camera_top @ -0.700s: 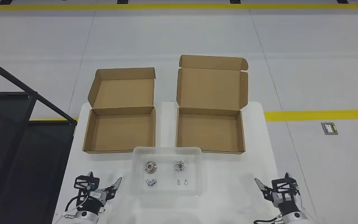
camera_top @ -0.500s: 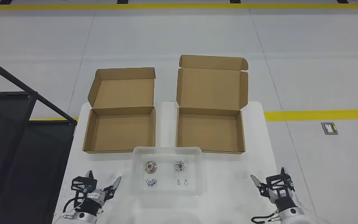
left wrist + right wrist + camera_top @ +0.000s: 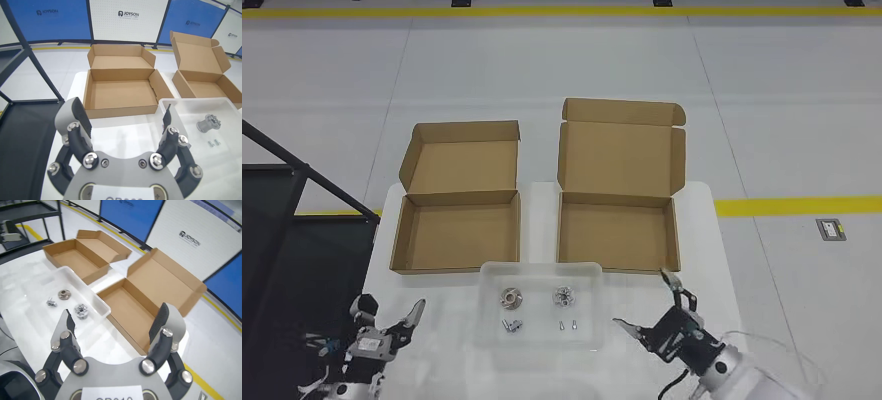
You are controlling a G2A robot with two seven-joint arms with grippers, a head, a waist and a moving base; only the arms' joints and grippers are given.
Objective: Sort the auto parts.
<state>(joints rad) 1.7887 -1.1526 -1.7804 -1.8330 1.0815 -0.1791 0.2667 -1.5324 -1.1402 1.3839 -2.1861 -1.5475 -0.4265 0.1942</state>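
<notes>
A clear plastic tray [image 3: 542, 267] near the table's front edge holds a flanged metal hub [image 3: 512, 296], a toothed round part [image 3: 564, 296] and small bolts [image 3: 511, 325] [image 3: 567, 325]. My left gripper [image 3: 392, 305] stands open at the front left of the table, left of the tray, holding nothing. In its wrist view the left gripper [image 3: 122, 106] faces the left box, with the toothed part and bolts [image 3: 214, 142] off to one side. My right gripper [image 3: 642, 298] is open just right of the tray. The right gripper [image 3: 115, 308] is empty, well above and to the right of the toothed part [image 3: 81, 310].
Two open cardboard boxes sit behind the tray, the left box [image 3: 455, 232] and the right box [image 3: 618, 236], both with flaps raised. A black metal rack [image 3: 292, 260] stands beside the table's left edge.
The right gripper has swung from the front right corner leftward and forward to the tray's right side. The left gripper has drifted a little further left.
</notes>
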